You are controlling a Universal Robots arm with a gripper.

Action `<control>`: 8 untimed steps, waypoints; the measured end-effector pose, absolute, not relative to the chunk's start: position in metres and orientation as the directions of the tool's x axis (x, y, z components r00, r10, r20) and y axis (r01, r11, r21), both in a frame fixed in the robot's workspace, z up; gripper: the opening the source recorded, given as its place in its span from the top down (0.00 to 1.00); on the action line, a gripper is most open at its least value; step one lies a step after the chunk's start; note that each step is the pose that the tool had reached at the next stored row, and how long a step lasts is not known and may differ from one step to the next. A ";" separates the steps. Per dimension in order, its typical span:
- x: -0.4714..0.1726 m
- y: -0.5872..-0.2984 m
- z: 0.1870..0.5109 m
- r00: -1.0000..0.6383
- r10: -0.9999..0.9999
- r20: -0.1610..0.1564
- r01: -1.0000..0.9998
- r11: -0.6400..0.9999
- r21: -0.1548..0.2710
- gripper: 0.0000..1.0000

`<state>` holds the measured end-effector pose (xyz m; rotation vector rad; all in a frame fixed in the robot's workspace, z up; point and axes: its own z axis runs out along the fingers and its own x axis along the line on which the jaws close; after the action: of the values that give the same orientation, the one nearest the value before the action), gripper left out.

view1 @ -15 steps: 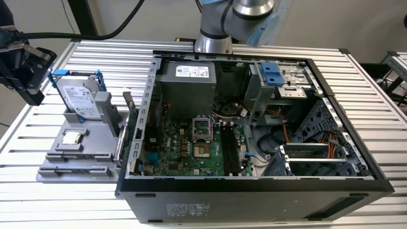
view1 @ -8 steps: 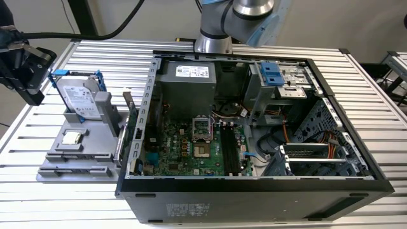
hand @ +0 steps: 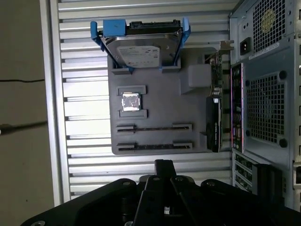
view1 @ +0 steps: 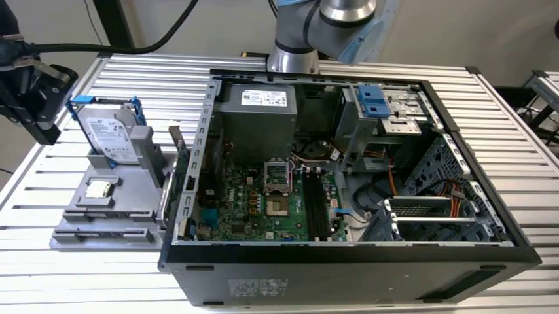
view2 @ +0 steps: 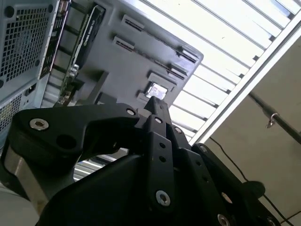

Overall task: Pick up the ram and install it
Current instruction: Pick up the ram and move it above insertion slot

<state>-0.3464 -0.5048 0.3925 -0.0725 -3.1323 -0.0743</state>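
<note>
The gripper (hand: 164,165) has its fingers drawn together to a single tip, with nothing visible between them. In the exterior view it hangs above the slatted table (view1: 524,163) at that view's left, clear of the grey fixture tray (hand: 155,108).

The ram (hand: 154,146) appears as a thin dark strip standing on edge in one of the tray's two slotted rests. A similar strip sits in the parallel rest beside it, and I cannot tell the two apart.

Past the rests lies a processor chip (hand: 131,101), then a hard drive (hand: 141,47) upright in a blue frame. A graphics card (hand: 213,127) stands along the tray's edge next to the open computer case (view1: 349,252), where the motherboard (view1: 253,203) shows its black memory slots (view1: 316,203).
</note>
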 end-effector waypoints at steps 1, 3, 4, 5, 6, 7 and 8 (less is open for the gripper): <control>-0.346 -0.505 0.393 -0.999 0.032 0.009 0.032 0.998 0.047 1.00; -0.346 -0.505 0.393 -1.000 -0.004 0.009 -0.004 0.999 0.047 1.00; -0.346 -0.505 0.393 -1.000 -0.021 0.009 -0.020 0.999 0.047 1.00; -0.346 -0.505 0.393 -0.999 -0.038 0.009 -0.037 0.998 0.047 1.00; -0.346 -0.505 0.393 -0.998 -0.054 0.009 -0.054 0.997 0.047 1.00; -0.346 -0.505 0.393 -0.997 -0.071 0.009 -0.071 0.996 0.047 1.00; -0.346 -0.505 0.393 -0.996 -0.088 0.009 -0.087 0.995 0.047 1.00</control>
<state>-0.3464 -0.5048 0.3925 0.1373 -3.1271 -0.0732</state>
